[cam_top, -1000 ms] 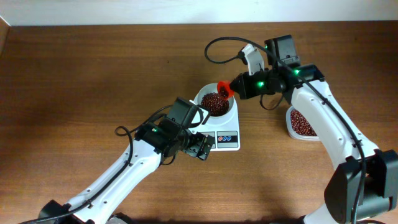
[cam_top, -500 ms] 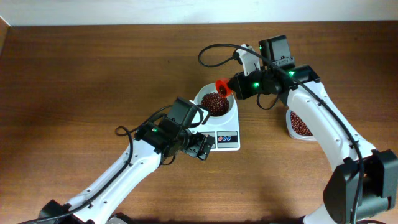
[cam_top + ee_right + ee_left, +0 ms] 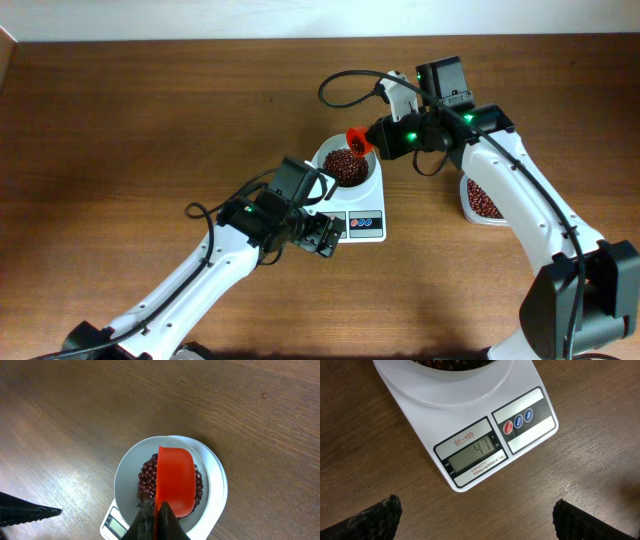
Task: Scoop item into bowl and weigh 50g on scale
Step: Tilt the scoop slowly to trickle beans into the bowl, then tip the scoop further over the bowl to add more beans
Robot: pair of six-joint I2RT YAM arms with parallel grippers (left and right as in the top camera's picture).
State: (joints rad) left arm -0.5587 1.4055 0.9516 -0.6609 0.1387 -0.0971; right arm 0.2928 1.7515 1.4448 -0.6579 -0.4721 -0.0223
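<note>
The white bowl (image 3: 345, 167) holds a heap of reddish-brown beans (image 3: 343, 164) and stands on the white scale (image 3: 365, 220). In the left wrist view the scale (image 3: 470, 435) has a display reading 47. My right gripper (image 3: 377, 140) is shut on a red scoop (image 3: 357, 140), held tilted with beans in it above the bowl's far edge. In the right wrist view the scoop (image 3: 175, 480) shows its back over the beans (image 3: 146, 480) in the bowl (image 3: 127, 480). My left gripper (image 3: 325, 238) is open and empty just in front of the scale.
A clear tub (image 3: 484, 198) with more beans stands on the table to the right of the scale, partly under my right arm. The brown wooden table (image 3: 120, 130) extends to the left.
The right gripper has moved the scoop slightly left over the bowl's rim between one second ago and half a second ago. Since then nothing has moved.
</note>
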